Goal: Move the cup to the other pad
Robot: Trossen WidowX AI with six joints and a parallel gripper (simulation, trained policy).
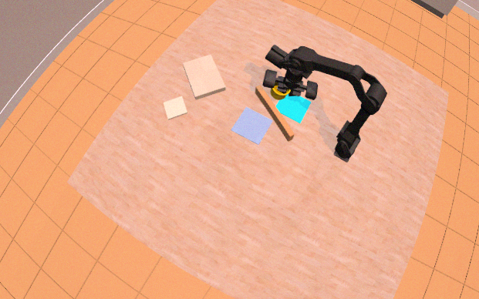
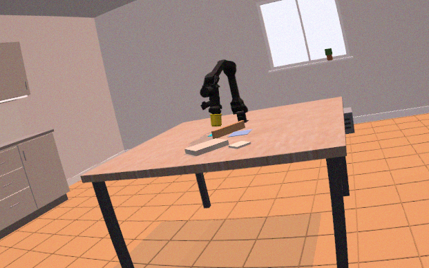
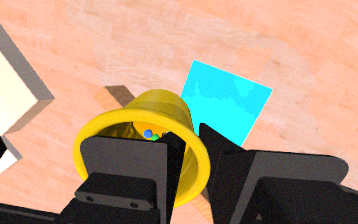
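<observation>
My jaws [image 1: 289, 92] [image 2: 215, 113] gripped the wall of the glossy yellow cup [image 1: 279, 95] [image 2: 215, 120] [image 3: 166, 102], holding it upright above the worktop [image 1: 205, 193] [image 2: 287, 128] [image 3: 305, 40], near the flat cyan pad [image 1: 294, 109] [image 2: 210, 135] [image 3: 225, 105]. Inside, I saw a blue marble [image 3: 148, 133] and a green marble [image 3: 155, 137]. Below, a long wooden bar [image 1: 275, 114] [image 2: 229, 129] [image 3: 115, 93] lay between that pad and the thin periwinkle pad [image 1: 251, 125] [image 2: 240, 132]. Farther off sat two pale, flat rectangular blocks.

Kitchen-like room, grey-brown wall cupboards [image 2: 2, 72] above a worktop [image 2: 14, 143], drawers and a door in the base cabinets [image 2: 11, 183] below, orange tiled floor [image 1: 20, 231] [image 2: 384, 193], plain walls [image 2: 184, 45], bright two-pane window [image 2: 302, 32], small green potted plant [image 2: 329, 54] on its sill, wood-topped table [image 1: 205, 200] [image 2: 287, 128] [image 3: 310, 30] with dark legs
</observation>
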